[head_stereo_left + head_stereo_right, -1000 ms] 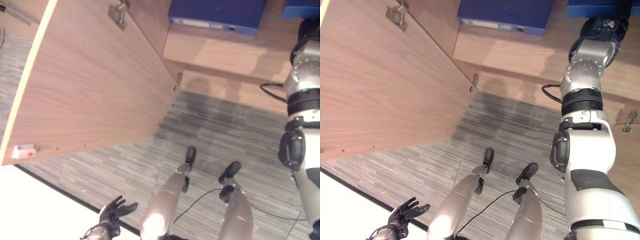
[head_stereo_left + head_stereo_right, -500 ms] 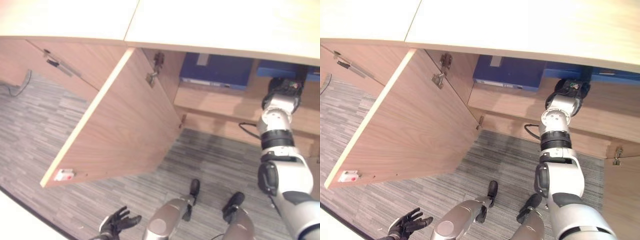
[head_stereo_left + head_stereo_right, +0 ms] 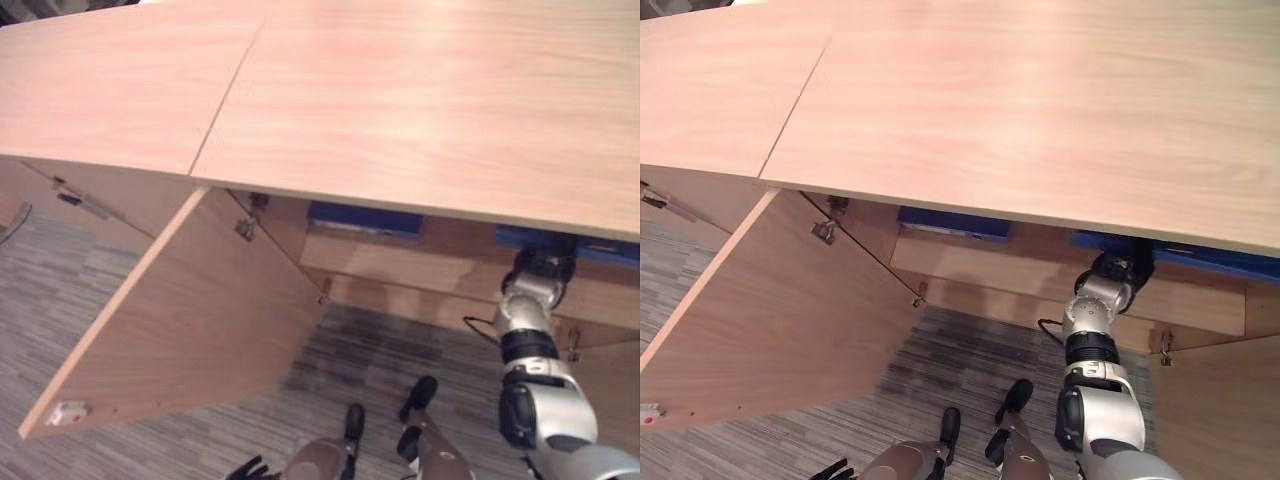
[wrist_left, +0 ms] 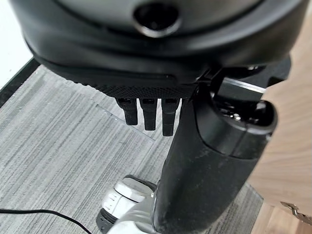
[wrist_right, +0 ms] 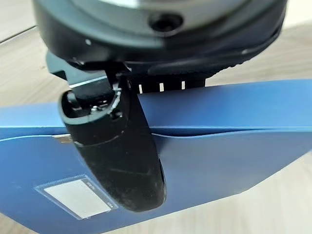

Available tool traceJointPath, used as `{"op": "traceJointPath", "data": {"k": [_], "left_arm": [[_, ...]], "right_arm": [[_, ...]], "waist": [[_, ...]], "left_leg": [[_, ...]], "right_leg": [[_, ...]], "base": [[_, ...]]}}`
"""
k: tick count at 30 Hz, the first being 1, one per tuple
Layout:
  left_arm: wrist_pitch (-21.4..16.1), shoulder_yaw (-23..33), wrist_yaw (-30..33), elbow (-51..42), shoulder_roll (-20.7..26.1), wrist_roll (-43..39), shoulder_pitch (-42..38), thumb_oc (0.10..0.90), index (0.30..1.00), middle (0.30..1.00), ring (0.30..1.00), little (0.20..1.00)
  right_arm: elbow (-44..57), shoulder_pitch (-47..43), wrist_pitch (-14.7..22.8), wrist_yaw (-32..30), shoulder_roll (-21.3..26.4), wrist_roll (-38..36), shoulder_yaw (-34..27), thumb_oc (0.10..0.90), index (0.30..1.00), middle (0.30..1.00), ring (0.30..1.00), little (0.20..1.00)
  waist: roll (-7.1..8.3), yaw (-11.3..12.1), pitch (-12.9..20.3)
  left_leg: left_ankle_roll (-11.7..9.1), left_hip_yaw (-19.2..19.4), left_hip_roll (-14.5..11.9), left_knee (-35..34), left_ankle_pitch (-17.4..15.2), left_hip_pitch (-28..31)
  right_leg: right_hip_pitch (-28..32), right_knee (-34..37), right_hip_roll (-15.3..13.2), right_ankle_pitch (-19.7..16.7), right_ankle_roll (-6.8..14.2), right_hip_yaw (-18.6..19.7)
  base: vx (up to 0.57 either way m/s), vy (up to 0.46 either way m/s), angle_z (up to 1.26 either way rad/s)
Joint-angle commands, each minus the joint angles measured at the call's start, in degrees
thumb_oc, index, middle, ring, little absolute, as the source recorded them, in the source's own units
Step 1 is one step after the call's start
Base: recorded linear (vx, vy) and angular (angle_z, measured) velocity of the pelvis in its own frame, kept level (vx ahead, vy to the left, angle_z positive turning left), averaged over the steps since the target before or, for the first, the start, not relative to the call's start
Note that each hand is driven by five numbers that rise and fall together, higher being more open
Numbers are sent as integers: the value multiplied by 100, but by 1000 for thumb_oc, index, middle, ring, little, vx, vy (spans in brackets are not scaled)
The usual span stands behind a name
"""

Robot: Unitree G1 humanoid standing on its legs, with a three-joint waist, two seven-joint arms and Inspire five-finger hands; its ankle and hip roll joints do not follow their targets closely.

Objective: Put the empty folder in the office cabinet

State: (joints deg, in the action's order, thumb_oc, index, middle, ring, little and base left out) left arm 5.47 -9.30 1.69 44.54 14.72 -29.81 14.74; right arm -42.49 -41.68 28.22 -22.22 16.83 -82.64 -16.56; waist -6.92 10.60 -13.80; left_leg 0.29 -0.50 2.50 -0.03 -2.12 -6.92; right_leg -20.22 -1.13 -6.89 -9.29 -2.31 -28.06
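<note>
The floor [image 3: 430, 345] is grey carpet with lots of thin stripes. The stripes do not all run the same way, so the carpet looks like big squares. One patch of carpet [image 3: 345, 350], close to the cabinet [image 3: 400, 100], looks darker than the rest. From the left wrist view, a black strip [image 4: 14, 80] runs along the edge of the carpet, and next to it the floor is white [image 4: 9, 44]. A second blue folder [image 3: 952, 222] lies flat on a wooden shelf [image 3: 970, 262]. It has a pale label along its front edge.
</note>
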Motion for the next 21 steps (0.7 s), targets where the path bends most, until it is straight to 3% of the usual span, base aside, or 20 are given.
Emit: {"op": "traceJointPath", "data": {"k": [1, 8, 10, 12, 13, 14, 15, 17, 19, 20, 21], "left_arm": [[-140, -222, 75, 208, 433, 239, 71, 800, 900, 900, 900, 900], [-212, -192, 219, 586, 227, 268, -191, 800, 900, 900, 900, 900], [-259, -225, 259, 603, 185, 191, -208, 800, 900, 900, 900, 900], [-324, -205, 316, 544, 187, 94, -211, 800, 900, 900, 900, 900], [-343, -208, 342, 537, 201, 84, -239, 800, 900, 900, 900, 900], [-353, -248, 361, 507, 234, 65, -317, 800, 900, 900, 900, 900], [-314, -314, 336, 463, 266, 113, -347, 800, 900, 900, 900, 900], [-294, -344, 315, 453, 301, 164, -341, 800, 900, 900, 900, 900], [-295, -294, 340, 451, 359, 200, -262, 800, 900, 900, 900, 900], [-300, -283, 343, 451, 363, 203, -256, 800, 900, 900, 900, 900], [-287, -195, 391, 648, 294, 219, -136, 800, 900, 900, 900, 900]], "right_arm": [[581, -644, 60, 426, 307, 517, 105, 400, 300, 300, 300, 300], [529, -688, 52, 328, 207, 549, 147, 400, 300, 300, 300, 300], [483, -721, 27, 312, 203, 584, 286, 400, 300, 300, 300, 300], [575, -653, 27, 283, 215, 706, 382, 400, 300, 300, 300, 300], [593, -619, 33, 281, 239, 721, 385, 400, 300, 300, 300, 300], [639, -598, 31, 264, 303, 743, 375, 400, 300, 300, 300, 300], [634, -655, 5, 245, 362, 700, 313, 400, 300, 300, 300, 300], [654, -688, 1, 211, 370, 709, 311, 400, 300, 300, 300, 300], [649, -728, 2, 220, 368, 713, 408, 400, 300, 300, 300, 300], [646, -734, 13, 214, 352, 716, 414, 400, 300, 300, 300, 300], [848, -890, 78, 229, 115, 708, 607, 400, 300, 300, 300, 300]], "waist": [[-57, 64, -64], [-148, -41, -247], [-207, -87, -353], [-208, -107, -539], [-215, -87, -619], [-233, -72, -751], [-237, -32, -817], [-191, 19, -832], [-113, 202, -946], [-88, 217, -938], [-182, 324, -970]], "left_leg": [[-246, -2, -408, 25, -260, 274], [-237, 81, -421, 16, -263, 116], [-238, 188, -400, 261, -393, 7], [-353, 274, -415, 1024, -491, -368], [-433, 298, -481, 1372, -424, -578], [-528, 367, -561, 1764, -149, -992], [-525, 493, -564, 1694, 31, -1424], [-530, 528, -520, 1549, 149, -1603], [-619, 471, -553, 1200, 627, -1923], [-651, 475, -565, 1141, 634, -1883], [-544, 399, -599, 662, 605, -1674]], "right_leg": [[67, -752, -532, 559, 938, 348], [-383, -1109, -530, 698, 866, 576], [-504, -1223, -572, 729, 844, 709], [-343, -1143, -614, 825, 754, 747], [-193, -1111, -586, 1014, 777, 809], [-69, -1034, -574, 1110, 707, 687], [47, -964, -553, 1191, 647, 574], [100, -912, -542, 1181, 657, 535], [194, -835, -423, 1161, 671, 525], [193, -833, -406, 1190, 673, 567], [35, -1024, -274, 1191, 700, 802]], "base": [[-20, -45, -3], [-20, -12, -10], [-48, -19, -16], [-47, -115, -12], [-52, -193, -2], [-23, -200, 31], [-47, -153, 33], [29, -66, 19], [35, -43, 1], [51, 83, -31], [37, 101, -38]]}}
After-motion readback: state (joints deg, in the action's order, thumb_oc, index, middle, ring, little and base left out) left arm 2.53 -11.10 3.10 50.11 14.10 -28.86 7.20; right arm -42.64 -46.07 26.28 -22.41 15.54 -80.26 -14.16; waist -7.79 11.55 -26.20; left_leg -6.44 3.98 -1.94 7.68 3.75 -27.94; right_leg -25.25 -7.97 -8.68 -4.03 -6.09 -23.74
